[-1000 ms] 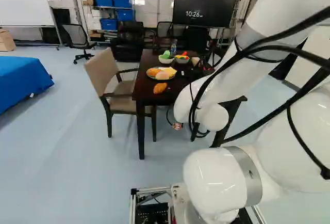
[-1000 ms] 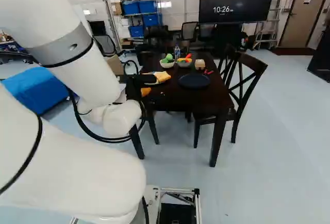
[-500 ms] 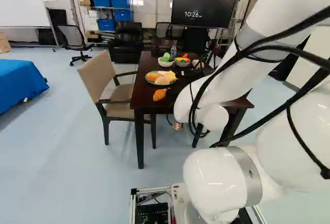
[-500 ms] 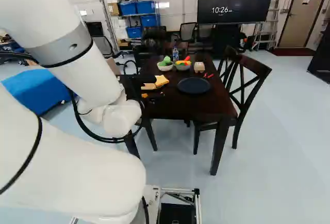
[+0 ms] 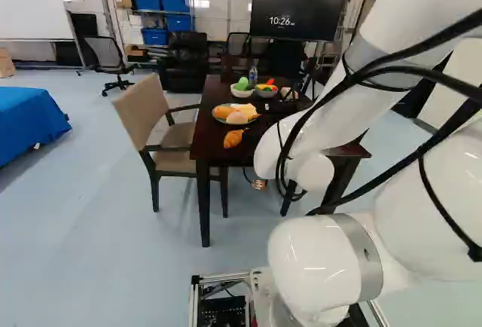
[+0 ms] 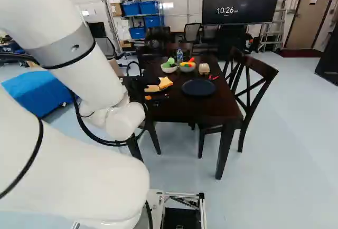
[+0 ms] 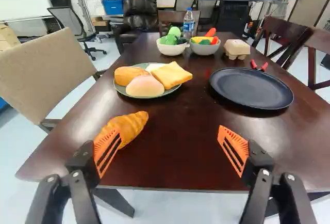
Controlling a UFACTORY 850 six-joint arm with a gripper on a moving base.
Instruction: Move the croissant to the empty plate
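The black gripper [image 6: 138,83] is partly visible beyond the arm in the right base view. In the wrist view the gripper [image 7: 170,149] stands wide open, nothing between its orange pads. The golden croissant [image 7: 130,126] lies on bare tabletop near the table's edge, just beyond one finger, whose pad covers part of it; contact cannot be told. The left base view shows the croissant [image 5: 233,139] too, near a corner. The empty dark plate [image 7: 251,88] lies farther ahead, towards the other finger's side. A second plate [image 7: 133,95] holds bread pieces.
On the dark table [image 7: 170,172] stand two bowls [image 7: 171,49] of toy vegetables, a bottle [image 7: 188,24], an egg carton [image 7: 237,49] and red-handled pliers [image 7: 259,66]. A beige armchair [image 5: 143,110] is at one side, a dark wooden chair [image 6: 248,89] at the other.
The base has moved forward, bringing the table closer, and is nearly still over the last half second. The arm keeps about the same pose. The croissant has not shifted on the table.
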